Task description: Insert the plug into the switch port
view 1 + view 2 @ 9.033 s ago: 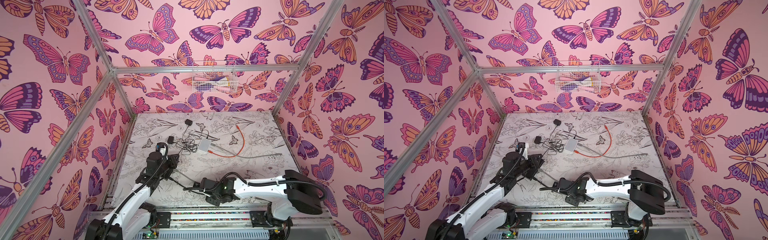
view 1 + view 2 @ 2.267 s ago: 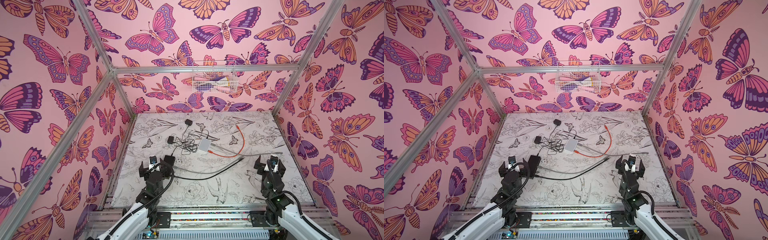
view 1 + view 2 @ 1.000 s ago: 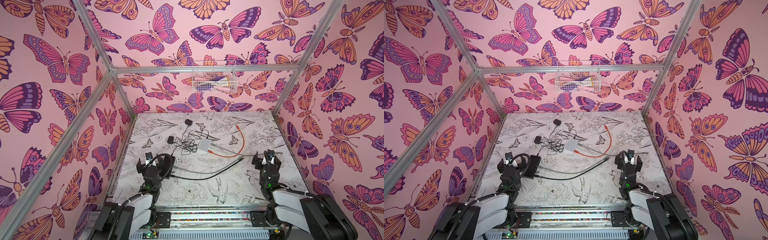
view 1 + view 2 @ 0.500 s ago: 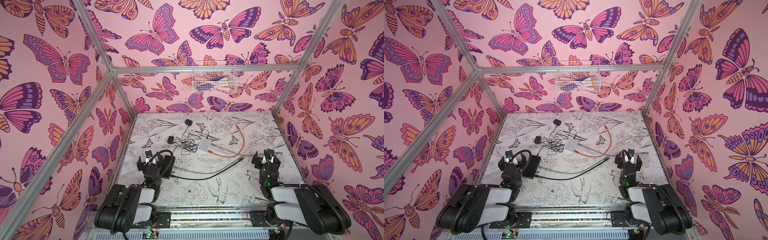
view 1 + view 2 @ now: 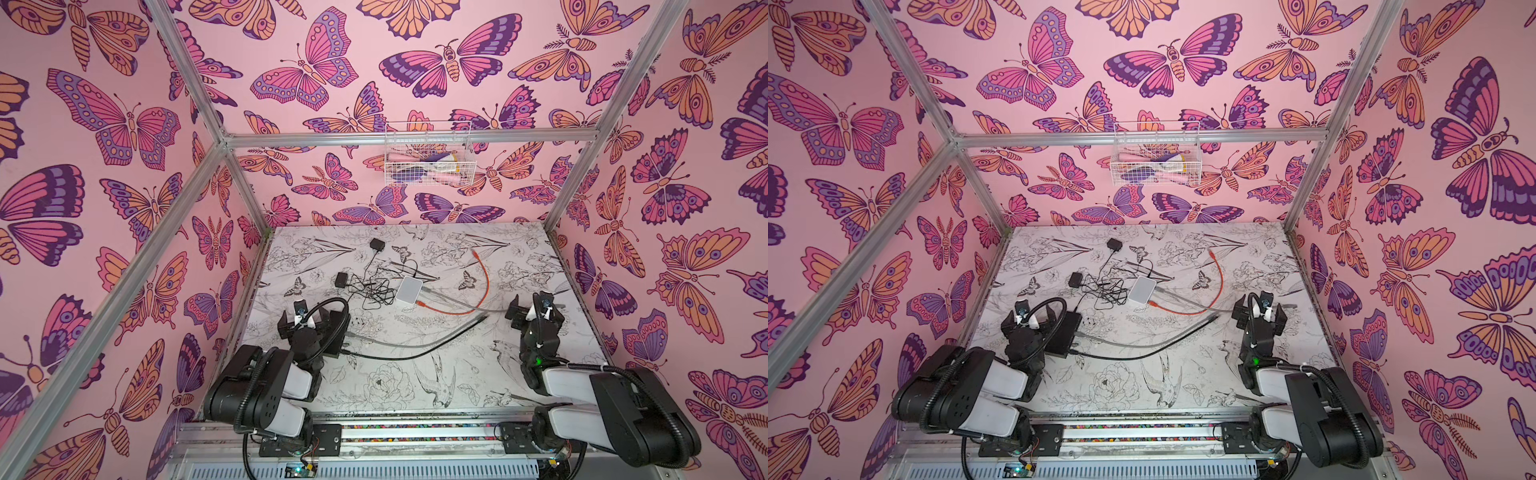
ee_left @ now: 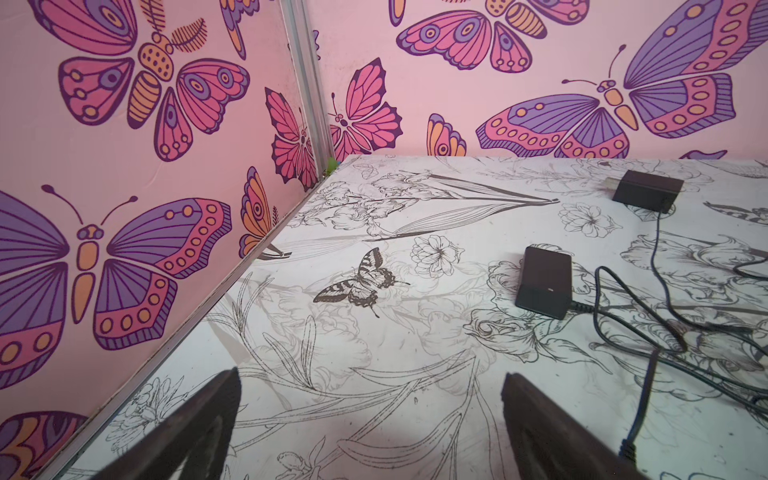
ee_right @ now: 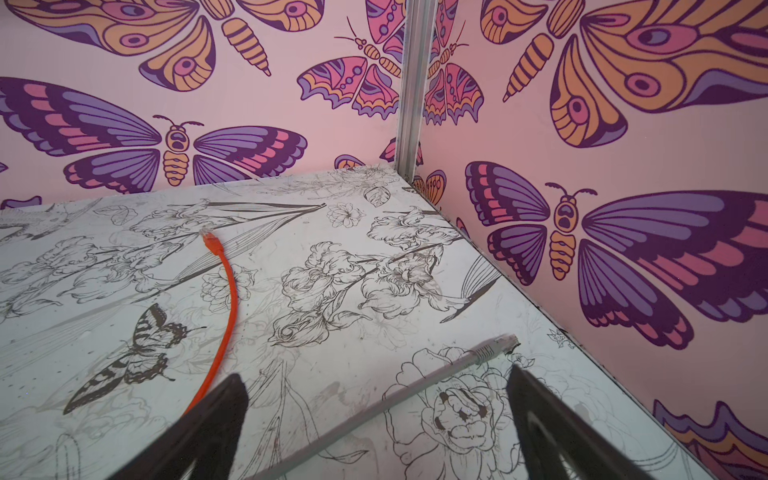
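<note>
Top views: left gripper (image 5: 305,327) and right gripper (image 5: 536,312) are seen low in frame, jaws spread wide, nothing held. Black switch (image 5: 1064,330) lies just beside the left gripper, lower left; two cables seem seated in it, but the ports are too small to confirm.

Left wrist: jaws wide, empty; black adapter (image 6: 542,282) is seen at right.

Right wrist: jaws wide, empty; grey plug (image 7: 496,345) lies loose at lower right, near orange cable (image 7: 226,316).

Risk: the plug could be knocked away by a wide finger, or the light switch dragged by its cables.
</note>
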Tool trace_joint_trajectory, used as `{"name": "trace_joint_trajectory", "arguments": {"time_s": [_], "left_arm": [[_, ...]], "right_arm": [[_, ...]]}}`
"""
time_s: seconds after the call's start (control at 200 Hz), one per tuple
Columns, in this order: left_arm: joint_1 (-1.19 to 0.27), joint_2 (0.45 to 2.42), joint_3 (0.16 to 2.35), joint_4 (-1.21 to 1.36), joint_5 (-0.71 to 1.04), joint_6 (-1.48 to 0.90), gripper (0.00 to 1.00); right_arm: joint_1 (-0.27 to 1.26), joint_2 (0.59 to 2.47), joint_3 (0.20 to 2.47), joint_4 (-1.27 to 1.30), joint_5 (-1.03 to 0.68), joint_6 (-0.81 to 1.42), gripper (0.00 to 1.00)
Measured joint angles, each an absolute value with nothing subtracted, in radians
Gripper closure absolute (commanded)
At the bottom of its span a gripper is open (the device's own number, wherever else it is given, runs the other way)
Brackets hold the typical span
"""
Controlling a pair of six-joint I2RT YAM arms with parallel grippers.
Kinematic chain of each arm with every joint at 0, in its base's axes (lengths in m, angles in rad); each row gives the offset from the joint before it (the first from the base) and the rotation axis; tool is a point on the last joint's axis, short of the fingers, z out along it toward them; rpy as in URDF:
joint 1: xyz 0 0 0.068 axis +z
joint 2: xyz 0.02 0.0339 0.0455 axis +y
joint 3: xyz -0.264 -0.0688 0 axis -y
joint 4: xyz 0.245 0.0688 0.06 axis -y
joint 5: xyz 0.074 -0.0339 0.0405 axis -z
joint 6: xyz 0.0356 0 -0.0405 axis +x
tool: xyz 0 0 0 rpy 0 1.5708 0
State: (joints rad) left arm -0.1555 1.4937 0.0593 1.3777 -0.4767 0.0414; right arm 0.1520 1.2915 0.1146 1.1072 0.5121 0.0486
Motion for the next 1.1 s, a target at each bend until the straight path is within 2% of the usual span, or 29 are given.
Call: {"name": "trace_joint_trajectory", "arguments": {"time_s": [0.716,0.942,1.102], "left_arm": [[-0.27,1.541,0.088,1.391,-0.366,0.233,0.01],[-0.281,1.549,0.088,1.391,-0.352,0.257,0.01],[-0.283,1.55,0.088,1.391,-0.343,0.266,0.01]], "right_arm": [[0.172,1.284,0.11,1.142,0.38,-0.01,0.01],[0.173,1.543,0.129,1.271,0.375,-0.035,0.01],[0.176,1.555,0.128,1.32,0.344,-0.061,0.01]]}}
